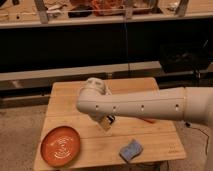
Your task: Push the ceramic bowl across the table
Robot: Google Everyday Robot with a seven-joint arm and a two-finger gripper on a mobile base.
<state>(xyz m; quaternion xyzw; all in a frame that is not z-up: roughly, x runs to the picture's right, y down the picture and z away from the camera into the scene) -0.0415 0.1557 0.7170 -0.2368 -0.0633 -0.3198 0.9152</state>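
Observation:
The ceramic bowl (61, 146) is a wide orange dish with pale swirls. It sits at the front left corner of the light-wood table (65, 107). My white arm reaches in from the right across the table's middle. My gripper (106, 122) hangs below the arm's rounded end, well above the table's centre. It is to the right of the bowl and a little behind it, apart from it. It holds nothing that I can see.
A blue sponge (131, 150) lies near the table's front right. A thin orange object (148, 120) peeks out under the arm. Dark shelving and a long bench (75, 70) stand behind the table. The floor lies to the left.

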